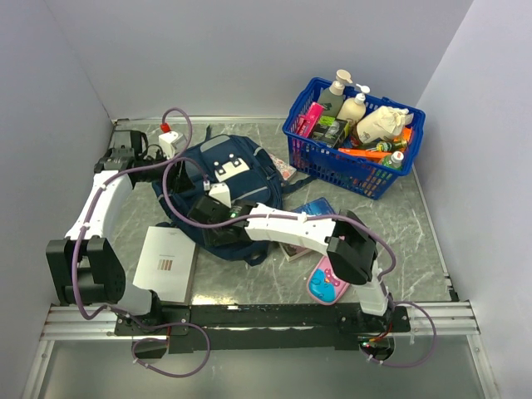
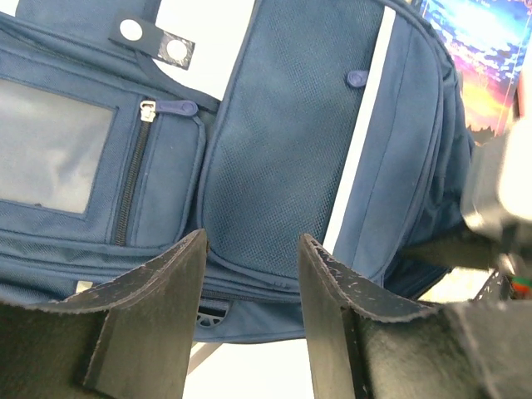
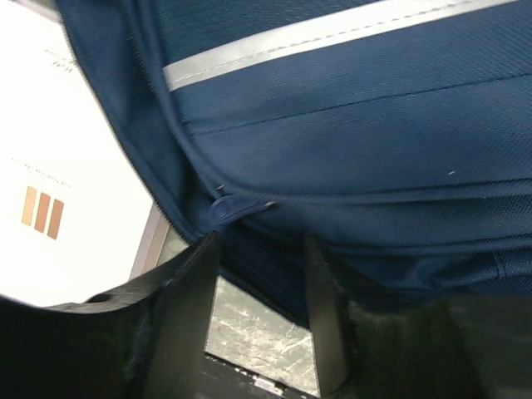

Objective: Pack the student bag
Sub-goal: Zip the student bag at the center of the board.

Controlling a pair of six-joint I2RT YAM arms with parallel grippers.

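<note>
The navy student bag point(image 1: 229, 170) lies in the middle of the table, its front pockets facing up. At its far left corner my left gripper point(image 1: 173, 148) hovers part open over the bag. In the left wrist view the bag lies beyond the two black fingers of that gripper point(image 2: 251, 241). From the right, my right gripper point(image 1: 213, 209) reaches over the bag's near side. Its jaws point(image 3: 259, 241) stand apart astride the zipped edge of the bag point(image 3: 357, 108). A blue zipper pull point(image 3: 229, 206) sits just above the left fingertip.
A blue plastic basket point(image 1: 349, 173) full of bottles and packets stands at the back right. A white book point(image 1: 166, 262) lies near the front left, touching the bag. A colourful book point(image 1: 312, 208) and a pink case point(image 1: 327, 283) lie right of the bag.
</note>
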